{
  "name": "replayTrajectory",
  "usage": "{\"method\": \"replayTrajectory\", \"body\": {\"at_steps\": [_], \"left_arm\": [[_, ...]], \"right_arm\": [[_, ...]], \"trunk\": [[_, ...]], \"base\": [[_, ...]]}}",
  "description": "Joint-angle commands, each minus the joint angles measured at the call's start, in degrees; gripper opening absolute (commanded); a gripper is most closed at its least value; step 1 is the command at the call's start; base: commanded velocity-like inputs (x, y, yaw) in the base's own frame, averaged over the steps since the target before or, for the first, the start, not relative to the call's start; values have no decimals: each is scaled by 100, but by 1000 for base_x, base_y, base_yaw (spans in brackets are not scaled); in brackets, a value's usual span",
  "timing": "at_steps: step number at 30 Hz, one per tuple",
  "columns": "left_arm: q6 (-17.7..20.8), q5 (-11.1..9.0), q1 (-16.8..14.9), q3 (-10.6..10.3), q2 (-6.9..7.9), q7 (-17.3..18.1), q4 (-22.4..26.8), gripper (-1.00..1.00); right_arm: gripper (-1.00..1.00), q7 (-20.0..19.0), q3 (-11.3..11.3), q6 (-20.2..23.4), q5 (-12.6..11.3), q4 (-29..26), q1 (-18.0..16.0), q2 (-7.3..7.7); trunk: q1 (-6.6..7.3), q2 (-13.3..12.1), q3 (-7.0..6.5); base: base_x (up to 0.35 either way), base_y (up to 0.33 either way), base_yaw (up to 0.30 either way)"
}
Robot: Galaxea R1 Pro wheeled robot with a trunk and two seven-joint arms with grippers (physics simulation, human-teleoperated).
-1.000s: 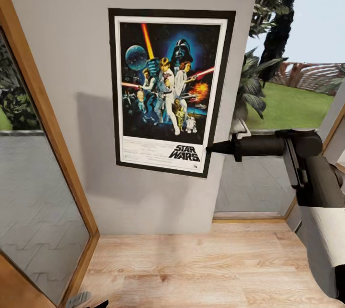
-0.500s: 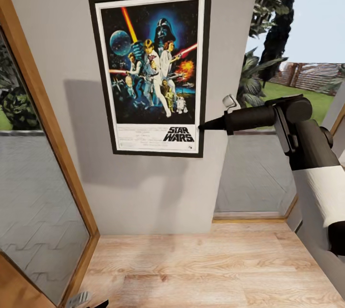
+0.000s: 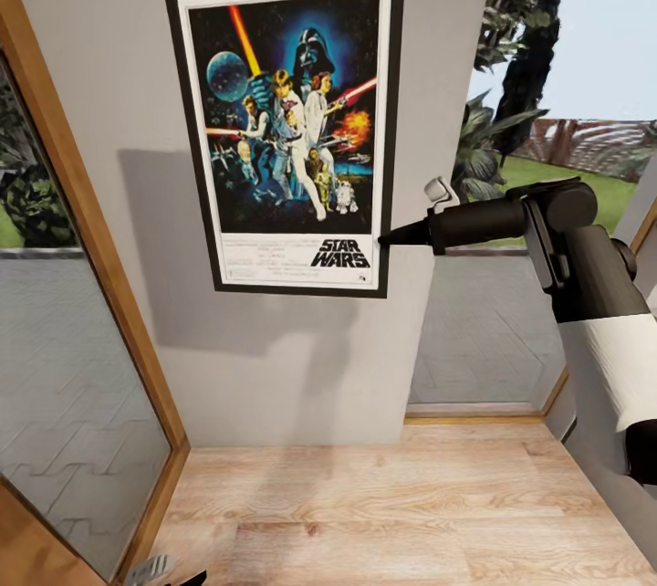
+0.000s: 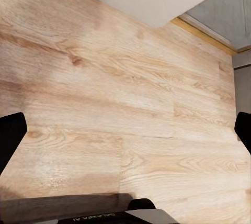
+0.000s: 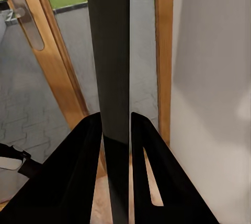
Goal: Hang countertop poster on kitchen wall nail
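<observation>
The poster (image 3: 283, 125), black-framed with the "STAR WARS" logo at its bottom, stands upright in front of the grey wall (image 3: 100, 47), well above the floor. My right gripper (image 3: 388, 240) reaches in from the right and is shut on the lower part of the poster's right edge. In the right wrist view the poster's thin dark edge (image 5: 112, 51) runs between the two black fingers (image 5: 78, 171). My left gripper (image 4: 125, 130) hangs open over the wooden floor (image 4: 130, 77), holding nothing. The kitchen countertop is out of view, and I can make out no nail.
A wood-framed glass door (image 3: 87, 239) stands at the left of the wall section. Another glazed opening (image 3: 484, 330) lies to the right, with garden plants (image 3: 484, 157) beyond. Light plank floor (image 3: 383, 513) spreads below. A door handle (image 5: 25, 19) shows past the poster's edge.
Over the last second my right arm lifted the poster up and to the left and straightened its tilt. In the last half second it barely shifted.
</observation>
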State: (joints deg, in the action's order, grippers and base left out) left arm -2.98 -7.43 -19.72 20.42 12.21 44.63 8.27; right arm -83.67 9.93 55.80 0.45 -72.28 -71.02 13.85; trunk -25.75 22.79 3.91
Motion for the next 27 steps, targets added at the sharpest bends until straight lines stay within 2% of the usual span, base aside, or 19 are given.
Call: {"method": "replayTrajectory", "body": {"at_steps": [1,12,13,16,27], "left_arm": [[-27,-57,-6,-47,3,11,-10,100],[-29,-57,-6,-55,16,14,-4,100],[-28,-57,-6,-56,18,14,-5,100],[-27,-57,-6,-56,18,12,-6,100],[-27,-57,-6,-56,18,13,-2,100]], "right_arm": [[-100,-29,5,72,1,-3,-8,4],[-100,-18,1,38,-22,-14,35,-4],[-100,-11,-3,-205,-32,-1,72,-5],[-100,-10,-3,-321,-34,17,98,-5],[-100,-9,-8,-410,-39,52,176,-5]], "trunk": [[-4,13,13],[-4,13,13],[-4,13,13],[-4,13,13],[-4,13,13]], "base": [[0,0,0],[0,0,0],[0,0,0],[0,0,0],[54,0,0]]}}
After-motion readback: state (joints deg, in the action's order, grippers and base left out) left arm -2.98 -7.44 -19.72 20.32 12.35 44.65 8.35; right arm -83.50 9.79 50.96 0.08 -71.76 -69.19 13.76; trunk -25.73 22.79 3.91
